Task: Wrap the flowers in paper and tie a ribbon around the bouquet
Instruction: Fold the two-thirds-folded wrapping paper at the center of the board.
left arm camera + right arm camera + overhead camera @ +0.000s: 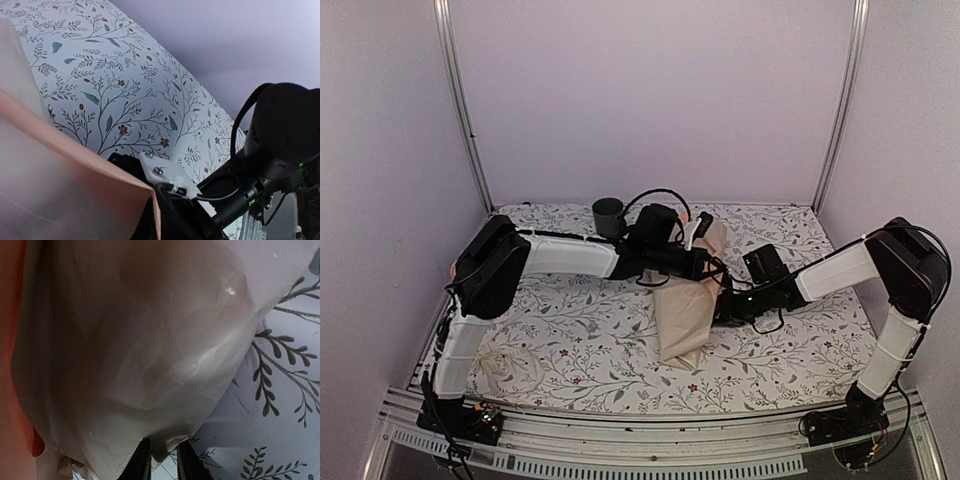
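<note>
Since the paper (685, 315) lies folded into a loose bundle mid-table, we read both arms as there to stop the fold springing open: left gripper (705, 264) shut tight at its right edge, right gripper (164, 462) jaws narrow with the paper's edge between the tips, can't tell if it bites. We can't see the flowers, presumably inside. The ribbon (505, 368) sits near-left, well apart, so tying not started

Your left arm (560, 255) rises from the near-left base, bends, then reaches right toward the middle; left gripper (703, 262) clamped fully closed. Your right arm (840, 272) bends at the right edge and stretches left, low. Right gripper (161, 464) jaws a narrow gap apart, grip unclear.
</note>
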Controlling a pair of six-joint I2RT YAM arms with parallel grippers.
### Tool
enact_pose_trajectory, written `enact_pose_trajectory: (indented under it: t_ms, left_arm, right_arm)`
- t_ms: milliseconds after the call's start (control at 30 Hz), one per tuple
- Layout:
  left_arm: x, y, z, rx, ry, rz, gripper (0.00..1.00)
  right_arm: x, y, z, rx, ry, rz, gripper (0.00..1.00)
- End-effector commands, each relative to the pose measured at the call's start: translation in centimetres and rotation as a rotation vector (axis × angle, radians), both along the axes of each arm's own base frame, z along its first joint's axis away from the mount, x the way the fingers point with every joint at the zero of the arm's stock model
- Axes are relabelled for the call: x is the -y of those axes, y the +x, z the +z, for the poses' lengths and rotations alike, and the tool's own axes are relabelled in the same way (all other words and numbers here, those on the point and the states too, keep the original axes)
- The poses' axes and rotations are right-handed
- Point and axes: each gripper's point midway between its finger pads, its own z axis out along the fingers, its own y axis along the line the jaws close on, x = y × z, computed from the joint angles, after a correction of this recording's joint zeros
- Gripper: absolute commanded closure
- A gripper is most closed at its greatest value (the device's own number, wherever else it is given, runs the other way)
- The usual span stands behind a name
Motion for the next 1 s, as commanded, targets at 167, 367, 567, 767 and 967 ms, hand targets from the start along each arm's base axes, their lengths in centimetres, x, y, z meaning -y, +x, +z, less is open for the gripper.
enact_pose_trajectory:
  t_ms: [167,367,567,767,967]
  left_arm:
    - [-0.1,0.8,-8.2,-0.106,0.098,0.023,1.00]
    - [-0.3,1.2,-9.5,-0.092,0.130,0.034,1.00]
    - [-0.1,1.4,-9.3,-0.080,0.128,0.034,1.00]
    - [0.2,1.6,-8.5,-0.081,0.104,0.036,1.00]
    - [0.0,1.8,-8.5,-0.072,0.113,0.045,1.00]
  right_arm:
    - [1.5,-1.0,3.1,0.022,0.018,-0.079,0.75]
    - [5.1,-0.6,5.8,0.108,-0.081,-0.246,0.66]
    - [3.5,-0.5,8.1,0.171,-0.038,-0.128,0.18]
    - [1.8,-0.7,6.9,0.123,-0.057,-0.050,0.10]
    - [0.5,-2.4,4.9,0.062,-0.022,0.029,0.40]
